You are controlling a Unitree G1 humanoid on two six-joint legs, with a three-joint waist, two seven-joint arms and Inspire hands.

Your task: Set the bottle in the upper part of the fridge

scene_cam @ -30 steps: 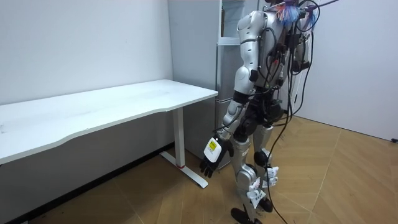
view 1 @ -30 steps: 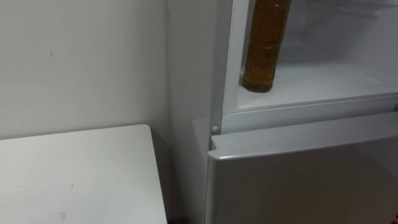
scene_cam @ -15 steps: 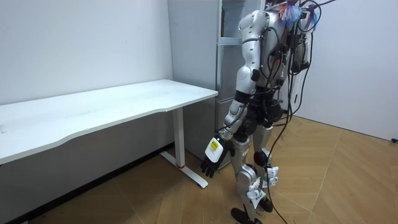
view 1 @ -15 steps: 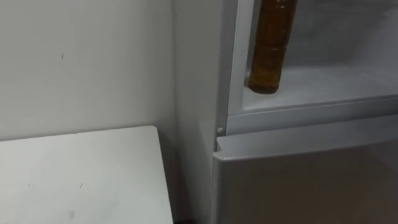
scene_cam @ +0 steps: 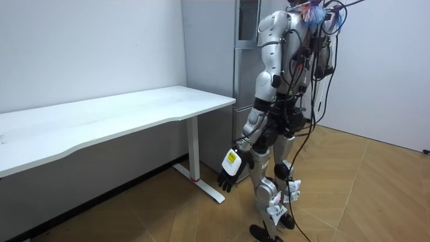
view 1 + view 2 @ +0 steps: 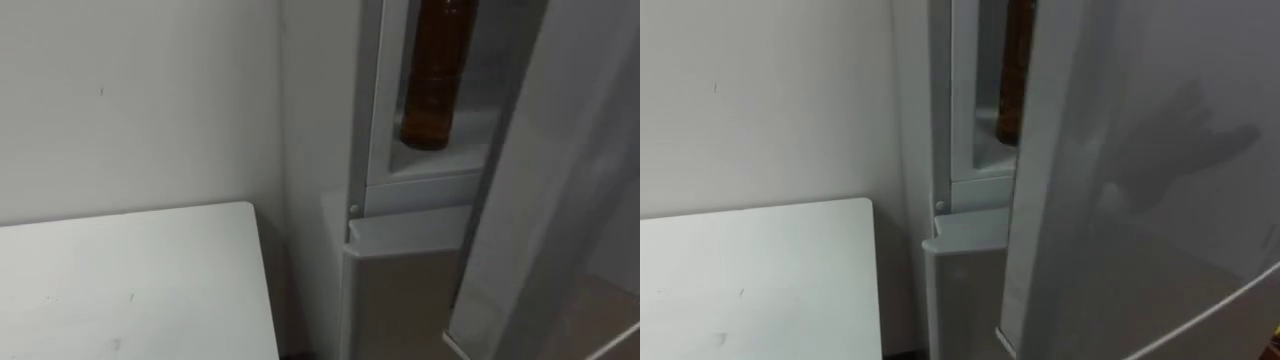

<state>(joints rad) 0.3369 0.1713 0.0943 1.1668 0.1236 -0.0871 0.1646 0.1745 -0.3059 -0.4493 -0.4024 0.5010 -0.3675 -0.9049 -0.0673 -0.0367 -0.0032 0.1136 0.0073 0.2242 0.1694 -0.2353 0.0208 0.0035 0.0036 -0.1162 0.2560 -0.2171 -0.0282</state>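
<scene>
Bottle (image 6: 437, 80) of brown liquid stands upright on the shelf of the upper fridge (image 6: 375, 120), near its left edge, with no hand on it. So the placing looks done; what is left, I'd judge, is shutting the door (image 6: 560, 180), which stands partway across the opening. The robot faces the fridge, beside the end of the table (image 5: 134, 111). Its left hand (image 5: 228, 171) hangs by its thigh, fingers slack and empty. No label or writing on the bottle can be read.
</scene>
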